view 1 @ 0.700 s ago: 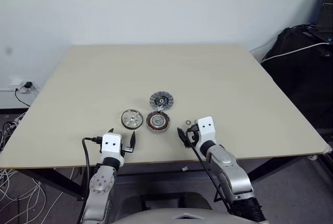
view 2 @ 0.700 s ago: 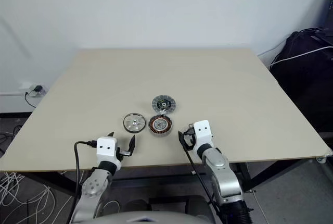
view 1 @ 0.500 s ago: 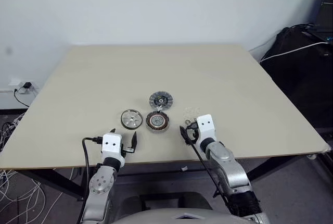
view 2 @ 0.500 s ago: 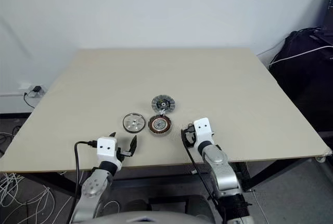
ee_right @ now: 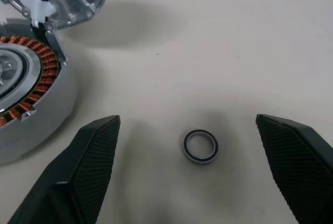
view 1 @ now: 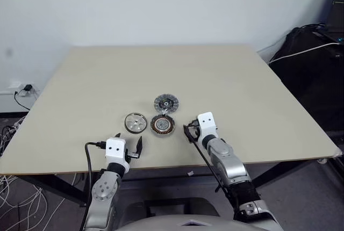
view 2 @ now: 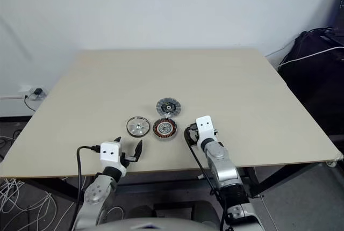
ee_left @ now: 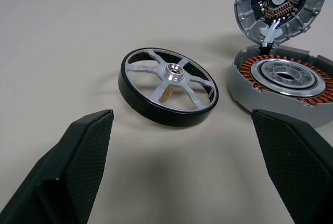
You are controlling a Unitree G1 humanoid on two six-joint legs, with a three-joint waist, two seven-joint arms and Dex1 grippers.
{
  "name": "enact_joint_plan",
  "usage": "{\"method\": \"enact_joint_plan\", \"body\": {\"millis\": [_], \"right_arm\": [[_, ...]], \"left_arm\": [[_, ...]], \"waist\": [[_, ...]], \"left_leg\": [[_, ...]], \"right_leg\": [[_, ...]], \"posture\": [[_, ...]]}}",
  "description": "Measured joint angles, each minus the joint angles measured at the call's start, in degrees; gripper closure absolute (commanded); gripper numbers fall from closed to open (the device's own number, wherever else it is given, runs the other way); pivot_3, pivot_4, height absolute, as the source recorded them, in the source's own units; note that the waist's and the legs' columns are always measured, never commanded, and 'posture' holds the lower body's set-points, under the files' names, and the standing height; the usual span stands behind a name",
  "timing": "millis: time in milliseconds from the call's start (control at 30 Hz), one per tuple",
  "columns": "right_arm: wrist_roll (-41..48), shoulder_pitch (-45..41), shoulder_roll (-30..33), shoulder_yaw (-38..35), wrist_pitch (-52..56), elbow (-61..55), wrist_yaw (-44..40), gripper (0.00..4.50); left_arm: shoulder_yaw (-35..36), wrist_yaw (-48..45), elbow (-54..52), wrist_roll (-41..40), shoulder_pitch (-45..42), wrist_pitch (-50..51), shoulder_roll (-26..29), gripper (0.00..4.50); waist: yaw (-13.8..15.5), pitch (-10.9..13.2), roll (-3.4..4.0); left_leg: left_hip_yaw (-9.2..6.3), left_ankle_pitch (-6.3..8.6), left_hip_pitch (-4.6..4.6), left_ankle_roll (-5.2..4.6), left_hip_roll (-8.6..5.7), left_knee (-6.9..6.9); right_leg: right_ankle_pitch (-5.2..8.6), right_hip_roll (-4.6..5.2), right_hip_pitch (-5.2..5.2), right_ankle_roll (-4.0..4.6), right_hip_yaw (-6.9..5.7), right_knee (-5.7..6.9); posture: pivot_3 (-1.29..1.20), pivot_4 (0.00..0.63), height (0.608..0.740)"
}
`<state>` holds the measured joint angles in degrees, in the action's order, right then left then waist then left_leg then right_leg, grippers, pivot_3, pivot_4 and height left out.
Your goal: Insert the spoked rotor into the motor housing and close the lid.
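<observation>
Counter (view 1: 226,75) bare all round parts. Spoked rotor (ee_left: 167,85) sits apart from motor housing (ee_left: 283,82); propped lid (ee_left: 279,2) overhangs housing's far side. Small ring (ee_right: 200,145) loose nearby.

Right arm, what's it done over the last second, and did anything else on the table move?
The right gripper has slid forward over the table, jaws open over a small ring. Nothing was gripped. The left gripper, spoked rotor and lid stayed put.
</observation>
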<state>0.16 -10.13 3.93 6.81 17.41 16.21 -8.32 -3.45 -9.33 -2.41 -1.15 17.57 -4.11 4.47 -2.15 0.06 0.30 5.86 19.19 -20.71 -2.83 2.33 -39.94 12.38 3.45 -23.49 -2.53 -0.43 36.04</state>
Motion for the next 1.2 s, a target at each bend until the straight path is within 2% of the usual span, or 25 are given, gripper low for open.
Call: {"method": "enact_joint_plan", "body": {"millis": [433,567,833,867,1200], "right_arm": [[-0.42,-4.11,-0.02,-0.82,-3.50,8.88,-0.02,0.00],[-0.23,-4.37,-0.10,-1.10,-4.39,9.90,-0.14,0.91],[0.12,-4.38,-0.20,-1.10,-4.54,10.17,-0.39,3.55],[0.14,-4.38,-0.22,-1.10,-4.54,10.16,-0.37,3.78],[0.09,-2.78,-0.45,-0.87,-4.00,7.27,-0.38,3.80]], "left_arm": [[-0.48,-0.04,0.00,0.01,0.27,0.00,-0.09,0.02],[-0.61,-0.04,0.00,0.00,0.52,0.00,-0.12,0.00],[-0.63,-0.04,-0.02,0.00,0.74,0.01,-0.12,0.00],[-0.64,-0.05,-0.02,0.00,0.74,0.01,-0.12,0.00],[-0.64,-0.34,-0.06,0.00,0.70,0.04,-0.07,0.00]], "waist": [[-0.06,0.03,0.05],[-0.02,0.02,0.06],[0.06,0.01,0.09],[0.05,0.01,0.09],[-0.01,0.04,0.13]], "left_leg": [[0.00,-0.01,0.00,0.01,-0.01,0.01],[0.00,-0.01,0.01,0.01,-0.01,0.01],[-0.01,-0.01,0.01,0.01,0.02,0.01],[-0.01,-0.01,0.01,0.01,0.01,0.01],[0.00,-0.01,-0.01,0.01,0.02,0.02]], "right_leg": [[-0.01,0.00,0.01,0.00,0.01,0.00],[-0.01,0.00,0.02,0.00,0.01,0.00],[-0.01,0.01,0.03,-0.01,0.02,0.00],[-0.01,0.01,0.03,-0.01,0.02,0.00],[-0.01,0.01,-0.01,-0.01,0.02,0.00]], "posture": [[0.00,0.000,0.740],[0.00,0.000,0.740],[0.00,0.000,0.740],[0.00,0.000,0.740],[0.00,0.000,0.740]]}}
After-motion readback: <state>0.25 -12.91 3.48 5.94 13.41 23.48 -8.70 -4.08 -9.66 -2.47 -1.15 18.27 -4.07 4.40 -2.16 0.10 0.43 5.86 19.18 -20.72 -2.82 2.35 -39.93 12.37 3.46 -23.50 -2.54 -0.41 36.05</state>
